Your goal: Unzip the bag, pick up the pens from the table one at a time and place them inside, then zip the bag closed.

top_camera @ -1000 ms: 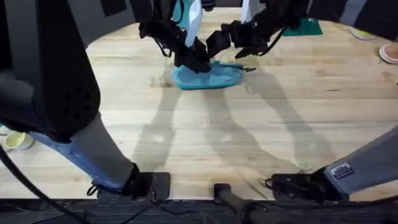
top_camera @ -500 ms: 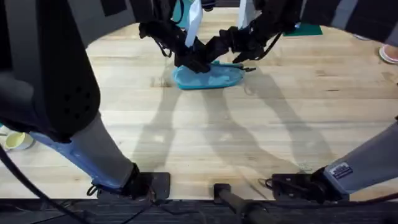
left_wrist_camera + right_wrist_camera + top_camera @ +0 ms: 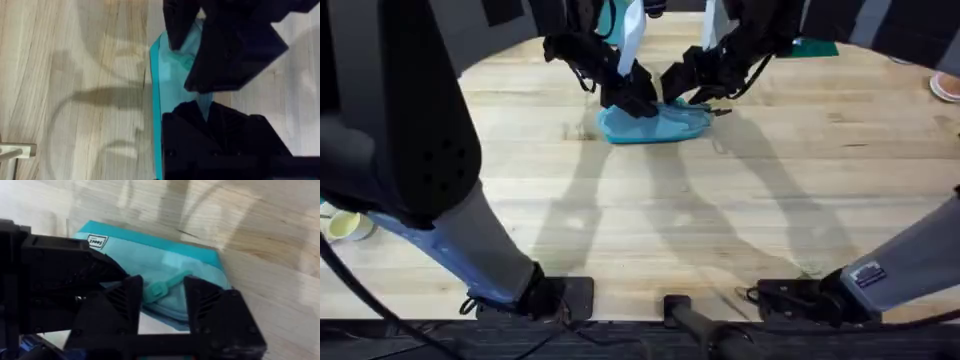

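The light blue bag (image 3: 660, 125) lies flat on the table (image 3: 650, 230) at the far middle. My left gripper (image 3: 636, 102) presses down on the bag's left end and looks shut on its fabric; the left wrist view has the bag (image 3: 167, 75) running under the black fingers. My right gripper (image 3: 682, 88) hovers low over the bag's top, close beside the left one. In the right wrist view it (image 3: 162, 287) stands open, with the teal zipper pull tab (image 3: 159, 291) lying in the gap between its fingers. The pens are hidden.
A green mat (image 3: 815, 45) lies at the back right and a pinkish dish (image 3: 946, 85) at the right edge. A pale cup (image 3: 340, 226) sits off the left side. A small dark piece (image 3: 719, 111) sticks out by the bag's right end.
My right gripper has closed partway over the bag's top by the zipper pull. The left gripper and the bag stay put.
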Tool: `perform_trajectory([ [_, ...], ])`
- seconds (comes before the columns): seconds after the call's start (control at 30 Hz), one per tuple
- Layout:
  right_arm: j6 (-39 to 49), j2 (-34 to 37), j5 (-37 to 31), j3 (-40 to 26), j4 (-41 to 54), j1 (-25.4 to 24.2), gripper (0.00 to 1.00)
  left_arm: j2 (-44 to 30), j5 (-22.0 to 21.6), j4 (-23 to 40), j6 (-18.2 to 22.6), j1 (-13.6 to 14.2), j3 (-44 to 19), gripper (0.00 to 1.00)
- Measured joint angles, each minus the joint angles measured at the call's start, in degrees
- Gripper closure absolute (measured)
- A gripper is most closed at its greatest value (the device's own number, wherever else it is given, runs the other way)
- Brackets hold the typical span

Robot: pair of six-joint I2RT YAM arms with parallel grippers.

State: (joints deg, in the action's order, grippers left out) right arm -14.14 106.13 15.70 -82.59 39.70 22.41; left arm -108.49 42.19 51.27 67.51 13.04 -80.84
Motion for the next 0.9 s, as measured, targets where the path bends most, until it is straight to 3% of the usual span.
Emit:
perform_trajectory([
  [0.07,-0.5,0.0,0.2,0.0,0.0,0.1,0.595,0.0,0.0,0.0,0.0,0.0,0.0,0.959],
  [0.17,-1.1,0.0,0.5,0.0,0.0,0.3,0.858,0.0,0.0,0.0,0.0,0.0,0.0,0.959],
  [0.27,-1.3,0.0,0.6,0.0,0.0,0.3,0.964,0.0,0.0,0.0,0.0,0.0,0.0,0.959],
  [0.9,-1.3,-0.7,1.7,0.0,0.0,0.2,0.971,0.0,0.0,0.1,0.0,0.0,0.0,0.959],
])
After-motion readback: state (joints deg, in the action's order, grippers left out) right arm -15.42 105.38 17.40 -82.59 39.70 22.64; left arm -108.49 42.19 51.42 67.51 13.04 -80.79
